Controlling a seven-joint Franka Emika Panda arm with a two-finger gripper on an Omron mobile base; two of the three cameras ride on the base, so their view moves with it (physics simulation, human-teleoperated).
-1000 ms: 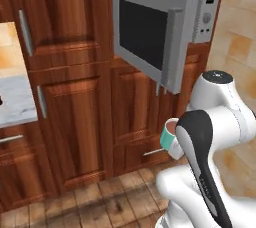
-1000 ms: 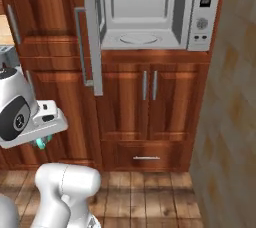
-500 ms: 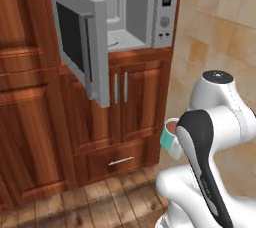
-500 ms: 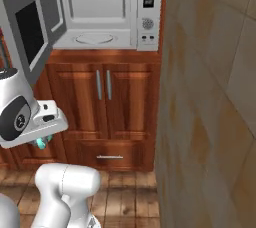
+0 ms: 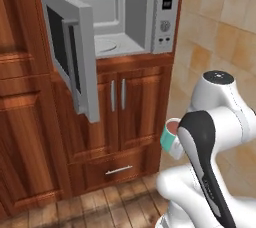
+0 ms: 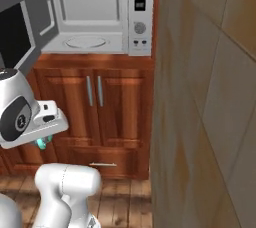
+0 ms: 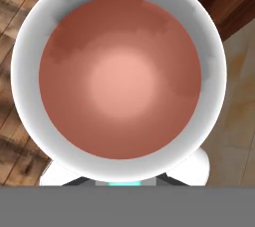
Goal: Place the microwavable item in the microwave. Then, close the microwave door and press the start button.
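The door [image 5: 70, 54] is standing wide open on the left, a silver-grey frame with a dark flat window and a straight bar handle. Behind it the microwave [image 5: 140, 19] is showing a smooth grey cavity with a round glass turntable [image 5: 105, 46], and a control panel [image 5: 166, 17] with a display and a dial on its right side. Lower and more to the right, the mug [image 5: 170, 137] is sitting at the arm, well below the cavity – teal outside, with a white glossy rim around the brown liquid [image 7: 119, 79] in the hand view.

The gripper seems to be carrying the mug, but I cannot tell how the jaws are standing, since the mug is covering them.

To do this step well, I think the arm is needing to lift the mug upright, so the liquid is not spilling, pass it right of the door edge – and put it on the middle of the turntable.
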